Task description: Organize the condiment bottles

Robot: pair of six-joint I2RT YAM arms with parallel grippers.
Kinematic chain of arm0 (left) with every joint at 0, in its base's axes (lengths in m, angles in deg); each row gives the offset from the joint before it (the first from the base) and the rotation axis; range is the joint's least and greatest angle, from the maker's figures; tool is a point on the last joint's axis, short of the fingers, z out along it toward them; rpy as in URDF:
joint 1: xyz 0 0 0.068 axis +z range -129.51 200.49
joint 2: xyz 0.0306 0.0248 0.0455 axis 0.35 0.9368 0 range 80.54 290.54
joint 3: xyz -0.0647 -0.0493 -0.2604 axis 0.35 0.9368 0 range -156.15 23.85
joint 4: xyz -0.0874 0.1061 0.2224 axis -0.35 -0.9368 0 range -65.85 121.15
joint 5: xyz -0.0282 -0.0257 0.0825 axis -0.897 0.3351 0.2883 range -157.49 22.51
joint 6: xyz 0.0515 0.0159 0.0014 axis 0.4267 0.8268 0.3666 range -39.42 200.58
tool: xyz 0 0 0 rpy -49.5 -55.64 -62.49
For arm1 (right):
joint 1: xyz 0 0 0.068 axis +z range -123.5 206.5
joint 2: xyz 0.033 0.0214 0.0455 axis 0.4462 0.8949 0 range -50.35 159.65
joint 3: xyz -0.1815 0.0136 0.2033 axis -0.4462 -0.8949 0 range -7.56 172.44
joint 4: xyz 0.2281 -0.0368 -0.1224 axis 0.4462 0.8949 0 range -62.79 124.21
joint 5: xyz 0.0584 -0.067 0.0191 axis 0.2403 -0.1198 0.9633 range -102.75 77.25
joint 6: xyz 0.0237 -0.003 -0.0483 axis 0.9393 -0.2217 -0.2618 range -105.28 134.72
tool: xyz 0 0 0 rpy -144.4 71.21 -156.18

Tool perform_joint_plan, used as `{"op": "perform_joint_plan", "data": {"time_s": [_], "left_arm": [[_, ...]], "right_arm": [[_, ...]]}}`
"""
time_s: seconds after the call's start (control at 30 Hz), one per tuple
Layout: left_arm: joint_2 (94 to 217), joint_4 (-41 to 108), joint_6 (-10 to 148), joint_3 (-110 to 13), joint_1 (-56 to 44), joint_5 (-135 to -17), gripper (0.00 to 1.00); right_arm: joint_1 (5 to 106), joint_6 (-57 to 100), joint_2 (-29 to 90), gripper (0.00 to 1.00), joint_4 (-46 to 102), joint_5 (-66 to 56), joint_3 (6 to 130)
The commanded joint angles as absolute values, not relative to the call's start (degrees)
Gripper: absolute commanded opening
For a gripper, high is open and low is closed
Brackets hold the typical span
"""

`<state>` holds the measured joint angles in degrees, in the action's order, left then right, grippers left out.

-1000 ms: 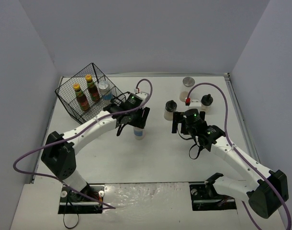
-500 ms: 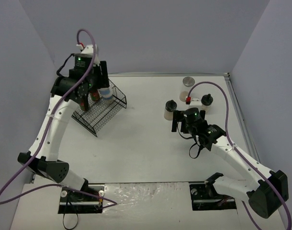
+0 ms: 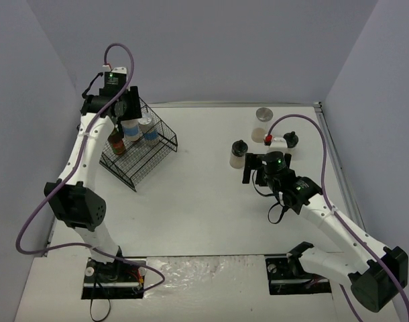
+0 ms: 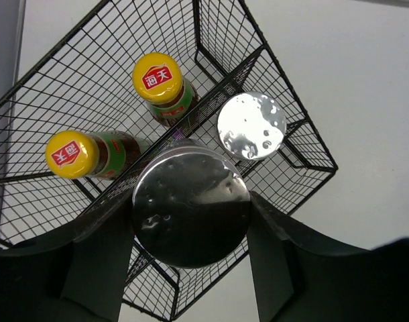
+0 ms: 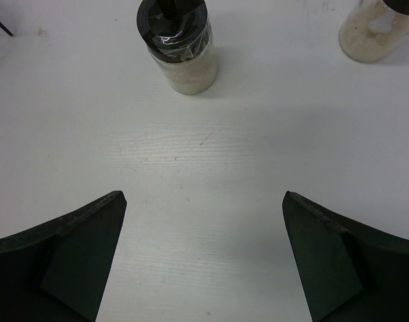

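Inside basket [image 4: 70,67], two sauce bottles [image 4: 157,77], probably one jar [image 4: 251,125]

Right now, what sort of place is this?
Probably a robot test cell: a white table, plain grey walls on three sides, a left arm and right arm bolted at its near edge.

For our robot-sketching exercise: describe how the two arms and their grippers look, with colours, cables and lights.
Both the left arm and right arm have white tubular links joined by chunky black joints. A purple cable runs along each, and a small green light glows on each black wrist. The left gripper and right gripper have two broad, matte black, wedge-shaped fingers.
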<state>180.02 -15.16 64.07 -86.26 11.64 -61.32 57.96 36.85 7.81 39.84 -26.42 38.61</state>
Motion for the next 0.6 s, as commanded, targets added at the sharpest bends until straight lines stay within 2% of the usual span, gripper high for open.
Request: {"op": "perform_joint_plan", "data": {"time_s": [0.0, 0.17, 0.33, 0.57], "left_arm": [[177.5, -3.1, 65.4, -85.1, 12.8, -61.0, 0.0], [178.6, -0.4, 64.6, -80.7, 12.9, -61.6, 0.0], [180.2, 0.4, 63.5, -77.5, 13.3, -63.1, 0.06], [180.6, 0.6, 62.4, -73.9, 14.0, -63.8, 0.29]], "right_arm": [[57.5, 37.5, 5.8, 1.0, 37.2, -27.4, 38.7], [57.5, 37.4, 5.5, 1.0, 37.2, -27.8, 39.1], [57.4, 36.5, 6.2, 1.0, 37.2, -28.4, 40.7], [54.9, 31.7, 9.7, 1.0, 36.6, -27.2, 47.4]]}}
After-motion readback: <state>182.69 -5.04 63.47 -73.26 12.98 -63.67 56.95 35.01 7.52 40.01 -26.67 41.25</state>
